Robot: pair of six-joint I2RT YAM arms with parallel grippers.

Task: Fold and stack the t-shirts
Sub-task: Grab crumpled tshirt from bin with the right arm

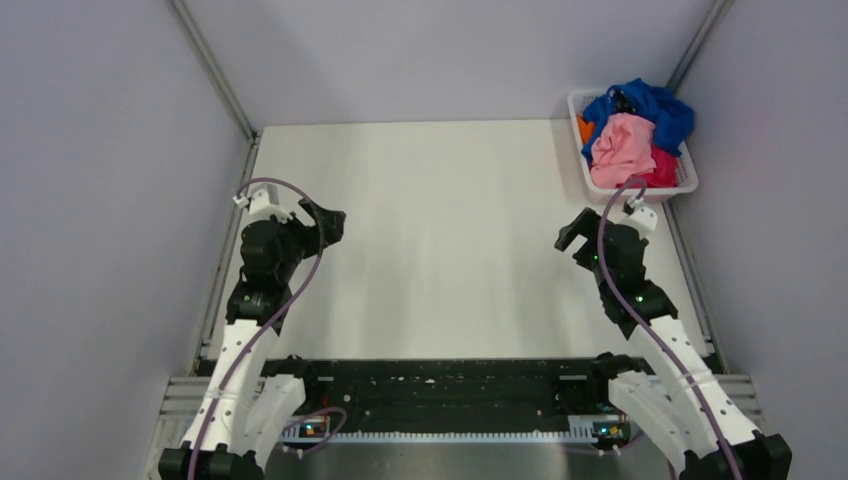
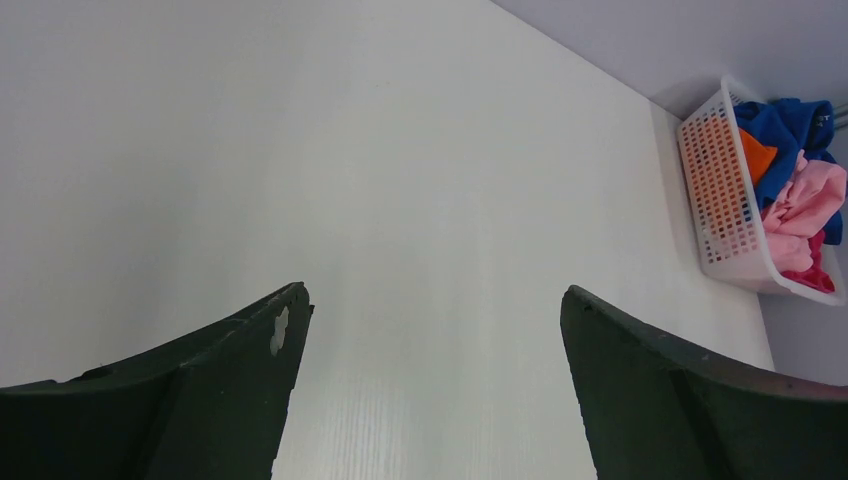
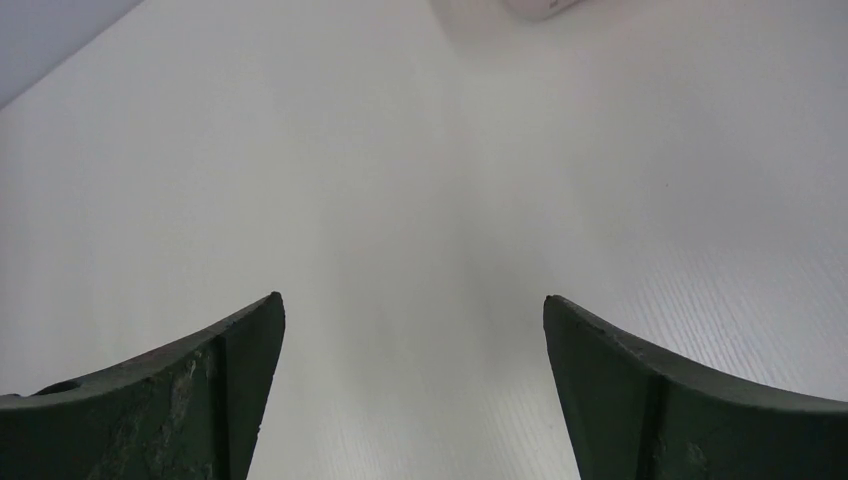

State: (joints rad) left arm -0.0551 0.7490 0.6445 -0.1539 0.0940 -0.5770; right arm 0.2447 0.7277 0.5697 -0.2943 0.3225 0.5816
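In far-right basket (image 1: 680, 188) | t-shirts (image 1: 625, 145) heaped | right pincer (image 1: 575, 235) near, left pincer (image 1: 325, 222) well apart

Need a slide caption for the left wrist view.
Open left tool above table; basket of crumpled t-shirts at far right corner.

Legible text, labels, brands, numbers, signs: none in any view.
Item, upper right of the overhead view: t-shirts (image 1: 620, 150) in basket (image 1: 672, 192), plain colours, no print readable.
Item, lower edge of the overhead view: small electronic modules (image 1: 315, 428), any markings too small to read.
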